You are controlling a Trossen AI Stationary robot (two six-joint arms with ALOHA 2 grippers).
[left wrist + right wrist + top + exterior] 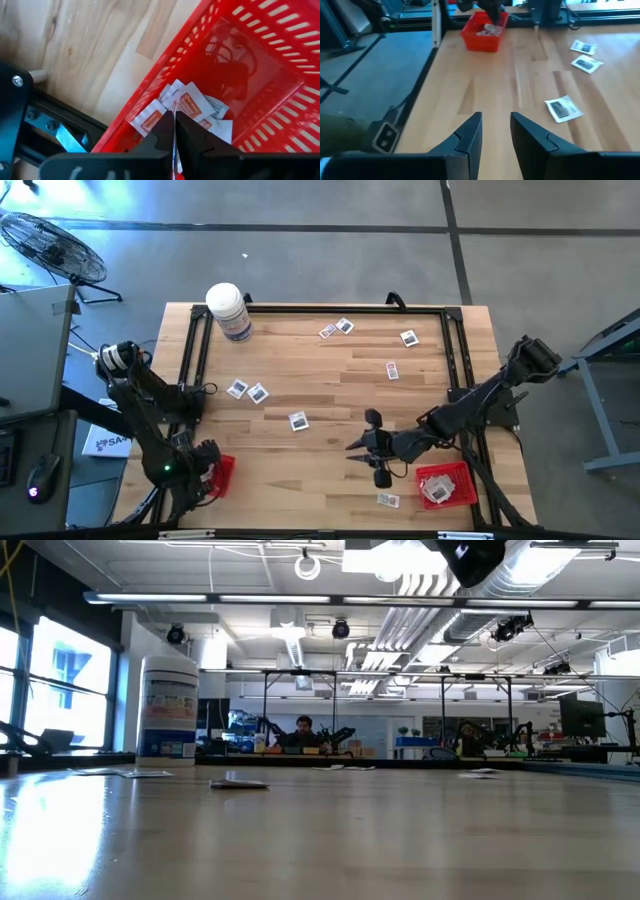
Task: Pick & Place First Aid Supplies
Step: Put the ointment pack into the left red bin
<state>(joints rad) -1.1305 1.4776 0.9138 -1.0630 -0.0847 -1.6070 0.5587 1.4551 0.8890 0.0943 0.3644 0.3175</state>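
Note:
Small white packets lie flat on the wooden table: two (237, 388) (258, 393) left of centre, one (298, 420) near the middle, several toward the far edge (345, 326) (408, 337), and one (388, 500) by the near edge. My left gripper (212, 472) hangs over the left red tray (224, 476), shut on a packet. That tray (250, 75) holds more packets (192, 102). My right gripper (362, 450) is open above bare table near the right red tray (462, 480). In its wrist view the fingers (496, 125) stand apart over wood, with a packet (563, 108) ahead. My left gripper pinches a white packet (174, 131) between its two fingers. I see the packet edge-on as a thin white strip in the gap. The fingers point down into the red tray from above, and the packet is held clear above the packets lying in the tray.
A large white bottle (228, 310) stands at the far left corner, also seen in the low view (168, 705). A black frame (320, 308) borders the table. The right red tray holds packets (436, 488). Bare wood lies between the two arms.

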